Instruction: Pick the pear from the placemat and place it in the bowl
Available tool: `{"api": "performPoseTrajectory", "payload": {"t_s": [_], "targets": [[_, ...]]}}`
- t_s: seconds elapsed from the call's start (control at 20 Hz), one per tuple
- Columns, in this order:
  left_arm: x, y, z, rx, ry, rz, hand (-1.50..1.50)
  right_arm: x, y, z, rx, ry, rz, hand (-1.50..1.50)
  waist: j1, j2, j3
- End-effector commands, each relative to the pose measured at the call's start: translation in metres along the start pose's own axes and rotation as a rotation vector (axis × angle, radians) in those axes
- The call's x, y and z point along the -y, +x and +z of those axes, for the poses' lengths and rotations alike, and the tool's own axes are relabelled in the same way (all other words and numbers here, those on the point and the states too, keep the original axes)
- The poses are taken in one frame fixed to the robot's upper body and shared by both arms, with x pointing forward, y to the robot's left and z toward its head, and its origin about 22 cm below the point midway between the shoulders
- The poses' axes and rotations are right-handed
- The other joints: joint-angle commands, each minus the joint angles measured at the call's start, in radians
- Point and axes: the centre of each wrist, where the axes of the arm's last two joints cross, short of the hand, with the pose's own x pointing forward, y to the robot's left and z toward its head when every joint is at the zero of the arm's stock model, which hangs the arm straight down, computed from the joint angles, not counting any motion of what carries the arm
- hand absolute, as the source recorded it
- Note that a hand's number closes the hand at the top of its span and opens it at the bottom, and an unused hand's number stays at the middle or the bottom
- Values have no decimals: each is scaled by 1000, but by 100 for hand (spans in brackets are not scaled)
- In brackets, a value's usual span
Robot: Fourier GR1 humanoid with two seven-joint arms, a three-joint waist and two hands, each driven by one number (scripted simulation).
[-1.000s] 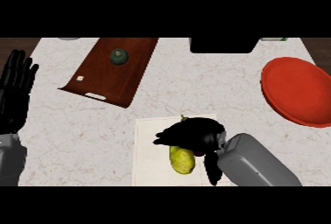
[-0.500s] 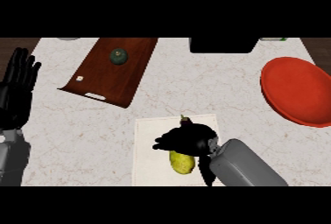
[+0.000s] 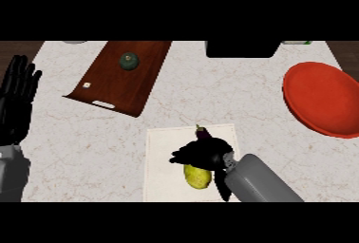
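Lying on the white placemat [image 3: 161, 142], long axis roughly toward and away from the robot: yellow pear [image 3: 197, 176], directly under the right hand [image 3: 200, 154], whose fingers [image 3: 176, 157] curl down over its far end, apparently closing on it. Resting open at the left edge, well apart: left hand [image 3: 17, 97]. Red bowl [image 3: 324, 105] far right, open surface [image 3: 210, 95] between for the carry.

There is one view only, from the robot's head, looking steeply down at the counter [image 3: 84, 142]. It sits high enough to take in the counter from its far edge, where a black box [image 3: 238, 49] is cut off, to the near side, where both forearms enter from below. The red bowl [image 3: 322, 99] is cropped at the right edge.
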Motion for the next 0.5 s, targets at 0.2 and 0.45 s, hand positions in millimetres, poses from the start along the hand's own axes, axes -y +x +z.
{"api": "performPoseTrajectory", "payload": {"t_s": [0.2, 0.45], "targets": [[5, 1, -20, -1, -7, -5, 0, -8, -5, -11, -48, 17, 17, -150, -5, 0, 0], [8, -5, 1, -12, -3, 15, 0, 2, -11, -28, 44, -102, 32, 150, 2, 1, 0]]}}
